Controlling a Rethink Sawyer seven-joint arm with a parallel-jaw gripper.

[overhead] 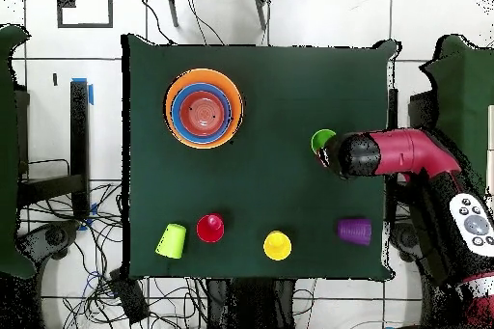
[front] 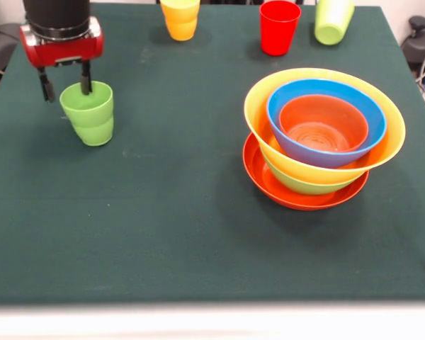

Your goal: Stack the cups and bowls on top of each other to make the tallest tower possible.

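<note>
Hand [front: 66,83] astride rim of upright green cup [front: 89,113].

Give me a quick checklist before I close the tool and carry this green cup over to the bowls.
1. Tool straddles the green cup wall, one finger inside, one outside: ok.
2. Grip on the wall: not ok, tool open.
3. Green cup upright: ok.
4. Bowl pile nested, small orange bowl on top and empty: ok.
5. Remaining cups upright: not ok; purple cup and second green cup lie on their sides.
</note>
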